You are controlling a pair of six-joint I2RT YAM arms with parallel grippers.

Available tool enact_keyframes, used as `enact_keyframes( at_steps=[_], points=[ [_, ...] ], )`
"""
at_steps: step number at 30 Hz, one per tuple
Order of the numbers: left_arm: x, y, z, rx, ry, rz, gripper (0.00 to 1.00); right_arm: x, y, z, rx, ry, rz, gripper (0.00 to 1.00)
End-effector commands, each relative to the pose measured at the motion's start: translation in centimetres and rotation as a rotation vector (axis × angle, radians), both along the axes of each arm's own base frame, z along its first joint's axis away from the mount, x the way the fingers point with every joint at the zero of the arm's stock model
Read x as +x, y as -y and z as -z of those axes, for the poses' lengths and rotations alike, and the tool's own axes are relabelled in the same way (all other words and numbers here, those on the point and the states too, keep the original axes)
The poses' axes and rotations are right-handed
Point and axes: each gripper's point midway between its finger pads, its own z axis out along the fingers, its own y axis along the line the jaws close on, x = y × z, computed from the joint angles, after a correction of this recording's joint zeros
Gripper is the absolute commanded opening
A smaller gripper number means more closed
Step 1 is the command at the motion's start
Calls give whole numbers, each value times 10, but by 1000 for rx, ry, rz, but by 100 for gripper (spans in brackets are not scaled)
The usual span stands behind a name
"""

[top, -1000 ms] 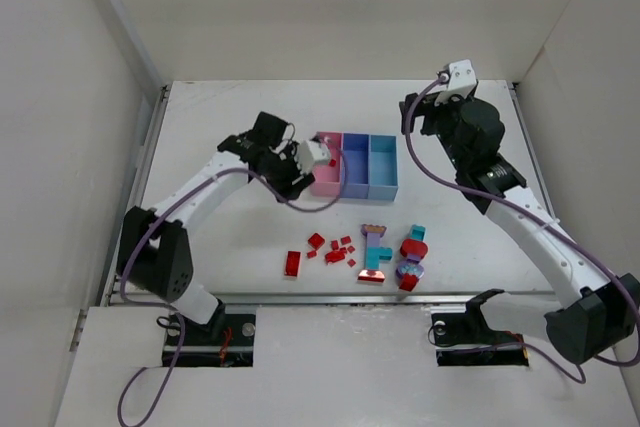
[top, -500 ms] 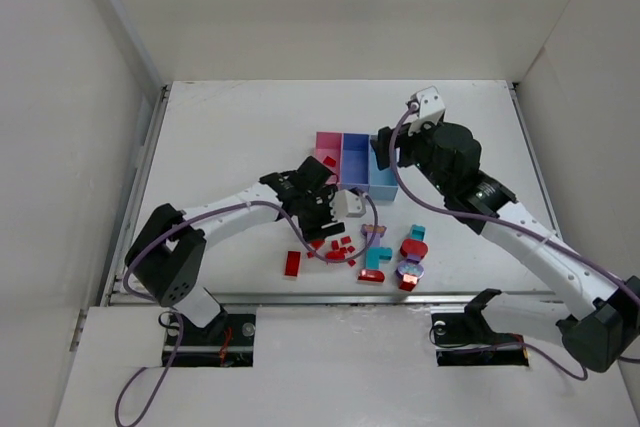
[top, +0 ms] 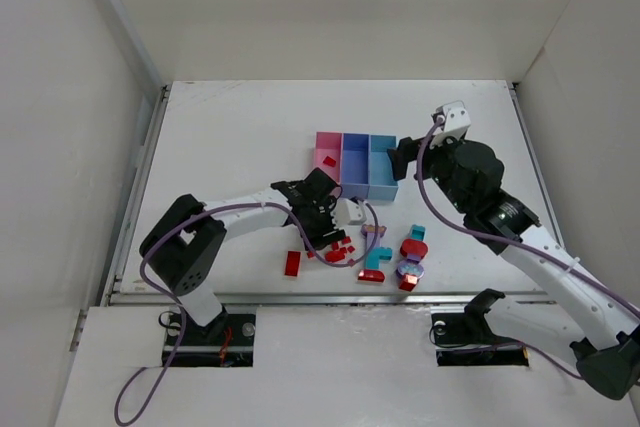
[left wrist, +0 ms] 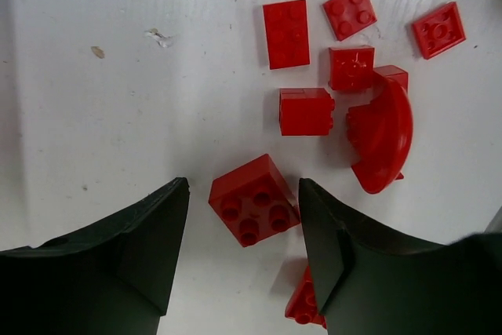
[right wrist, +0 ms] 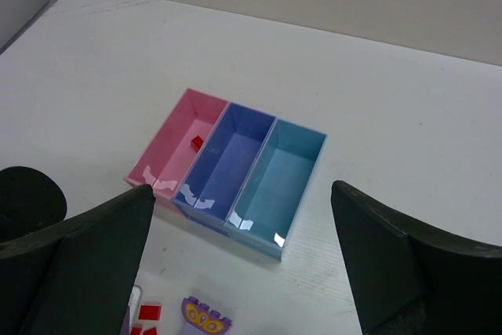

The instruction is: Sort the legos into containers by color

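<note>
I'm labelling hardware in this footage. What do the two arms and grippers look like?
The left arm and right arm have white links, black joints and a purple cable each. A white block sits at each wrist. The left gripper and right gripper have black, wedge-shaped fingers.

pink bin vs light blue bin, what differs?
Colour: the pink bin is pink, the light blue bin pale blue. Contents: the pink bin holds one red brick; the light blue bin shows nothing inside. Place: in the top view the pink bin ends the row on the left, the light blue bin on the right. Shared: same narrow rectangular shape, joined via the purple-blue bin between.
</note>
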Motion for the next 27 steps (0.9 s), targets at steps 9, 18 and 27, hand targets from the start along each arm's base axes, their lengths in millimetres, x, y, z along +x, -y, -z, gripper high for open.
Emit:
enact_keyframes(
  at_steps=[9, 18, 27],
  points=[
    [0, -7, 9, 28, -31, -33, 14, -8, 12, -7, 25, 18, 37, 99],
    [39, 10, -71, -68, 60, -81, 0, -1, 7, -13, 8, 24, 35, 99],
    [157, 34, -178, -364, 228, -370, 0, 14, -1, -5, -35, -2, 41, 99]
  ],
)
